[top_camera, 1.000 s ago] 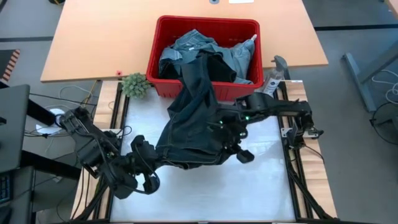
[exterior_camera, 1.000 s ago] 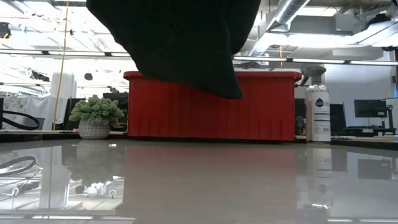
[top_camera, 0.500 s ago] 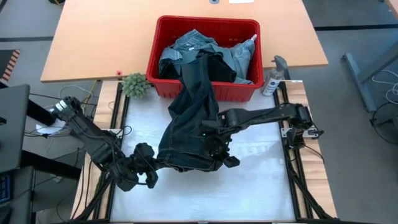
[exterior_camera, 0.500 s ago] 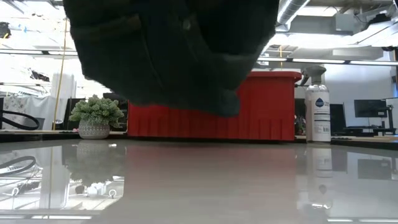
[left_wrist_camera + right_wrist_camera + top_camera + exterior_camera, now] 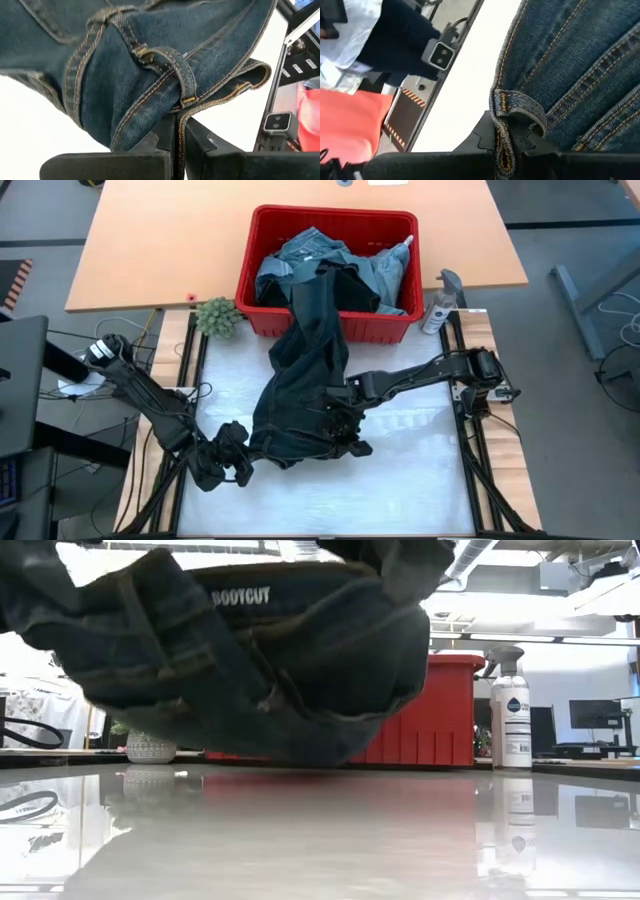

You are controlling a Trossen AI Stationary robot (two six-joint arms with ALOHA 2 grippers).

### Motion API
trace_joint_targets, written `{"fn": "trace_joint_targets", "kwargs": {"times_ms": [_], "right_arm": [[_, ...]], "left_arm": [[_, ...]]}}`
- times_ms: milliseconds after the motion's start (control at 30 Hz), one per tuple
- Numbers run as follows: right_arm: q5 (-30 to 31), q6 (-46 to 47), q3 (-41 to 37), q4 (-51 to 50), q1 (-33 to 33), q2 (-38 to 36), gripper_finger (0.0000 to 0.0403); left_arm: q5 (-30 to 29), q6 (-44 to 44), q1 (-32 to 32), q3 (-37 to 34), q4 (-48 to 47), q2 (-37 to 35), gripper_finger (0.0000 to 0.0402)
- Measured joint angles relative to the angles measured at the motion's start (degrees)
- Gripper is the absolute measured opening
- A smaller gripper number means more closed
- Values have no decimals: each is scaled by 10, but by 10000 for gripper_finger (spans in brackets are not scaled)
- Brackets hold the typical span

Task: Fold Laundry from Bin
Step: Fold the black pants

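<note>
Here, both grippers are pinched tight on one pair of dark jeans over the white table. The left gripper sits low at the near left of the table, its fingers closed on the stitched waistband edge beside a belt loop. The right gripper reaches in from the right side toward the table's middle, its fingers clamped on another stretch of the waistband. Neither shows any gap between its jaws apart from the cloth.

Between the two grippers the waistband end of the jeans hangs in a bunched sag. From table height, this bundle fills the upper part of the view and hangs close above the glossy surface; whether it touches is unclear. A label on it reads "BOOTCUT".

From the grippers, one long leg of the jeans stretches away across the table and up over the near rim of the red bin, its far end still inside. The bin stands on the wooden table at the far edge of the white one. It also holds light blue denim and a black garment.

Just left of the bin sits a small green plant in a pot. Just right of it stands a spray bottle.
</note>
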Motion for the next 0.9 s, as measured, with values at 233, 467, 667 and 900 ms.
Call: {"fn": "trace_joint_targets", "kwargs": {"times_ms": [233, 467, 667, 900], "right_arm": [[7, 12, -12, -1, 0, 0, 115], [2, 57, -7, -4, -3, 0, 208], [-49, 66, 45, -10, -16, 0, 247], [-51, 44, 160, -98, -49, -1, 248]], "left_arm": [[27, 40, -9, -12, 35, 0, 60], [80, 125, -8, -11, 125, 0, 159], [29, 128, 16, -11, 112, 0, 219], [-19, 154, 73, -11, 96, 0, 225]]}}
